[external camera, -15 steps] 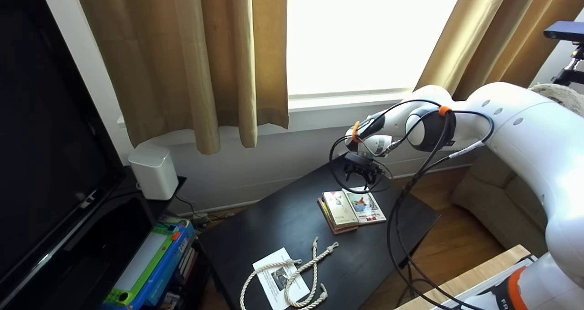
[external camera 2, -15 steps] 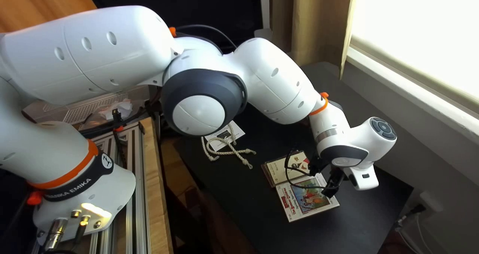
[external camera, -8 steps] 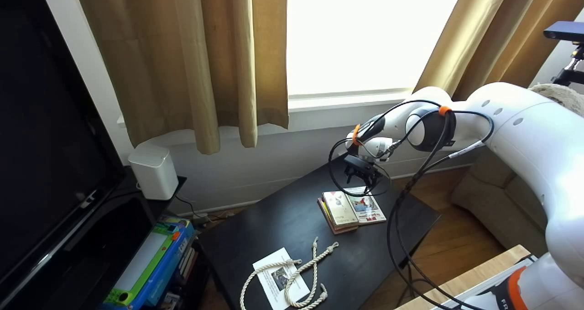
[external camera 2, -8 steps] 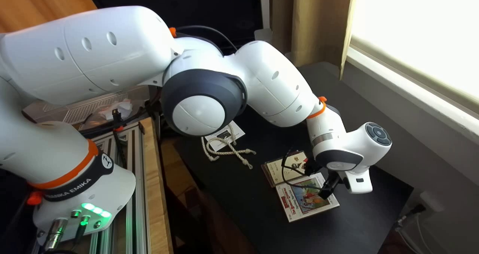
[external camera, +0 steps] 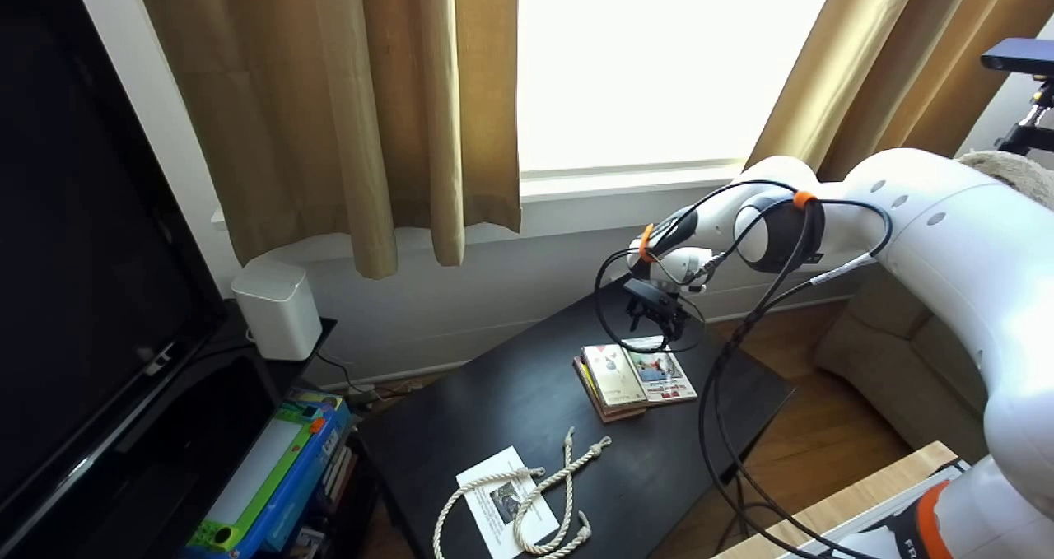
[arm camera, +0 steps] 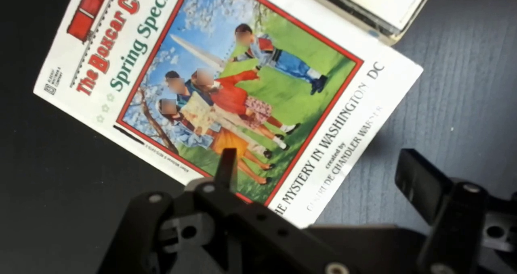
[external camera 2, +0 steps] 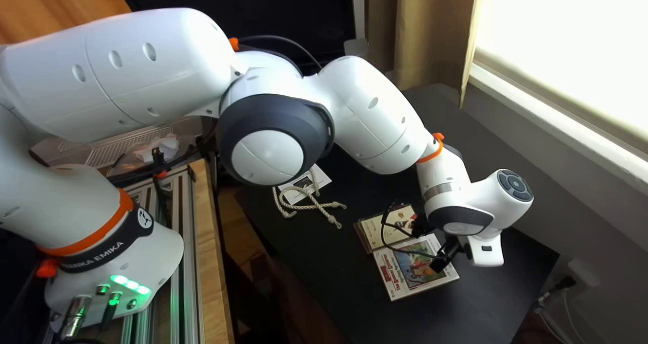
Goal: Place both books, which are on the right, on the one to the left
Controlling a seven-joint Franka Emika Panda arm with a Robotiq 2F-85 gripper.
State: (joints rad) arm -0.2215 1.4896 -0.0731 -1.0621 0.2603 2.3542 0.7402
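"Gripper spread wide and holding nothing?"

"Yes. The picture-covered book lies below it, the cream-topped stack just beyond. Closing too high, the gripper could lose the thin book; pushing might disturb the stack."

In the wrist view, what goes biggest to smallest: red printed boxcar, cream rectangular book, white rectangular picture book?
By what shows:
White rectangular picture book
Cream rectangular book, just a corner
Red printed boxcar
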